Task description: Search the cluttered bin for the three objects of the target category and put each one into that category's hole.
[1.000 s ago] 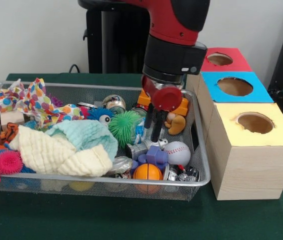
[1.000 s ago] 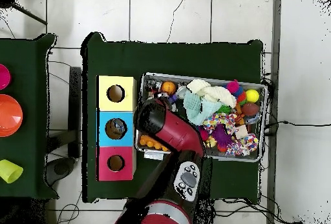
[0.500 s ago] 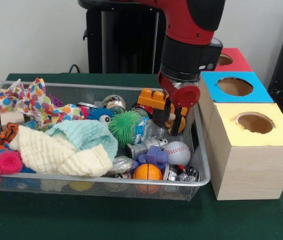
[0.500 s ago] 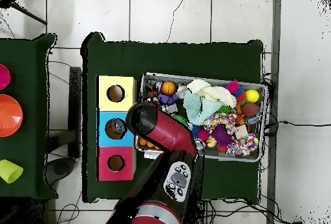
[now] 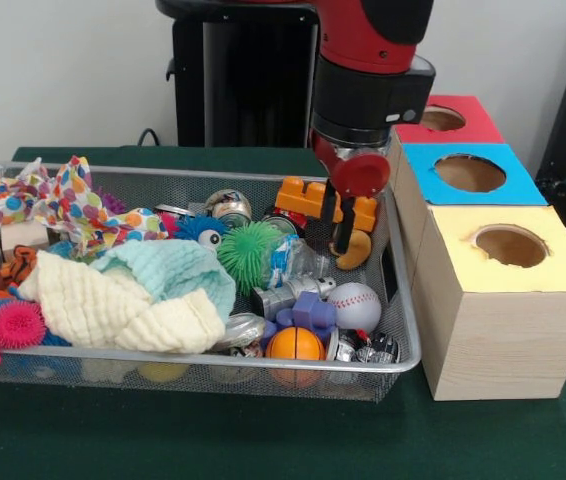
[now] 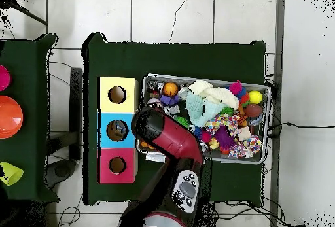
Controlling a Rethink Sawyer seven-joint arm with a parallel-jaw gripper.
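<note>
The arm has shifted a little toward 9 o'clock and risen slightly since half a second ago, after swinging across from the middle of the bin (image 5: 409, 335) toward its 3 o'clock side. In the front view the gripper (image 5: 341, 235) is now hanging over the bin's 2 o'clock corner, just in front of the orange block toy (image 5: 308, 196). Its tips are open above the tan curved toy (image 5: 356, 250). That toy is sitting close against the bin's wall, at 12 o'clock from the baseball (image 5: 356, 305).

How far the gripper is above the tan toy I cannot tell. The tips are dark against the clutter, and in the overhead view the arm (image 6: 171, 139) is covering the spot.

The step in hand looks like a pick at this corner. To do it well, the grip should be checked before lifting, because the toy is curved and may be slipping sideways. The lift should go straight up, clearing the bin wall and the orange block. Only then should the arm travel toward 3 o'clock, where the red box (image 5: 471, 126), blue box (image 5: 519, 186) and yellow box (image 5: 561, 270) are waiting with their holes open. Which hole suits the toy is not shown.
</note>
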